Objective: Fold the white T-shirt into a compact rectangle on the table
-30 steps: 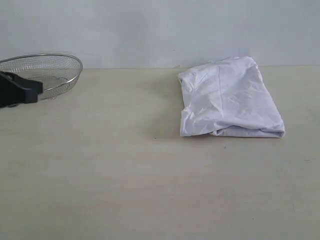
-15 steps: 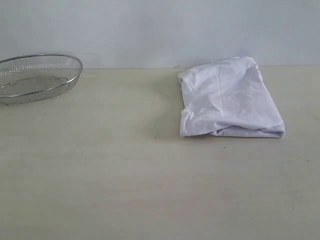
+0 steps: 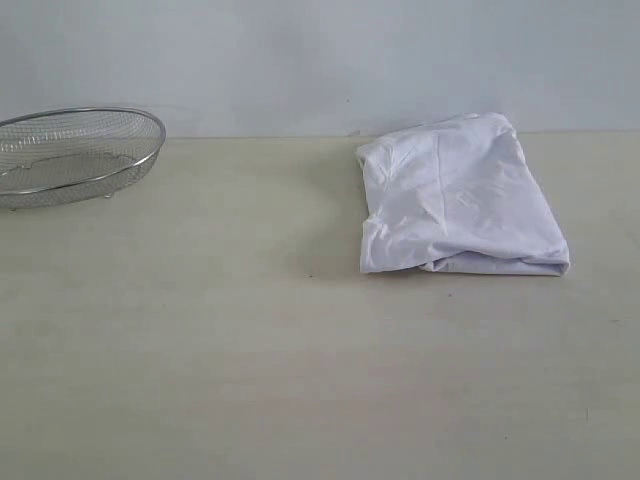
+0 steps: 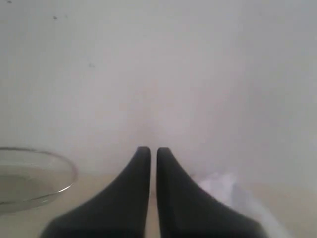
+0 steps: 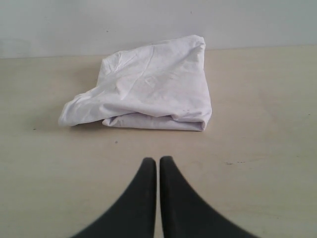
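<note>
white T-shirt [image 5: 148, 84] | folded on table [image 5: 257, 148] | ahead of closed right tool [image 5: 158, 159], apart

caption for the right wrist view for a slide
Shut right gripper above the table, facing the folded white T-shirt.

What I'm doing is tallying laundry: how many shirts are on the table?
1. The white T-shirt lies folded on the table, right of centre near its far edge in the exterior view. None shows in the wire-mesh basket at the far left.
</note>
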